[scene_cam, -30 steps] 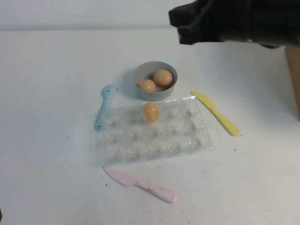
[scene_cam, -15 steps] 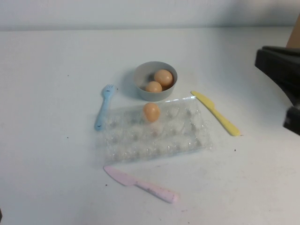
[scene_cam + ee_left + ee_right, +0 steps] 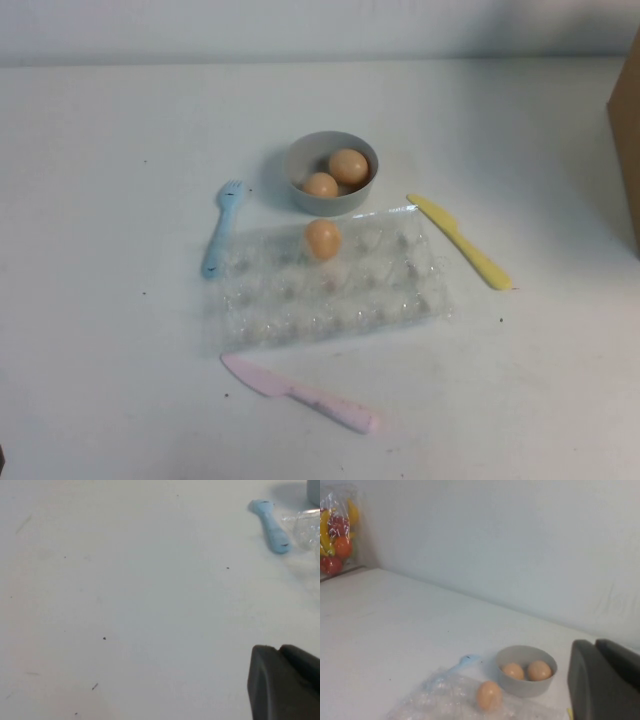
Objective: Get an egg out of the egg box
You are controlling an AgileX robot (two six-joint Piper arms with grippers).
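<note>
A: Where is the egg (image 3: 323, 239) kept?

B: It is seated in a far-row cup of the egg box (image 3: 300, 300), beside the bowl (image 3: 300, 158) where 2 eggs are held.

A: And the grippers?

B: The left gripper (image 3: 285, 682) is parked off the tray, the right gripper (image 3: 605, 680) raised nearby; both jaws are closed.

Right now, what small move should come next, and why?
Probably keep the right claw back, away from the egg in the box. One egg sits in a far-row cup; two others lie in the bowl. Only the left arm's tip shows in the high view. The left claw is over bare table.
</note>
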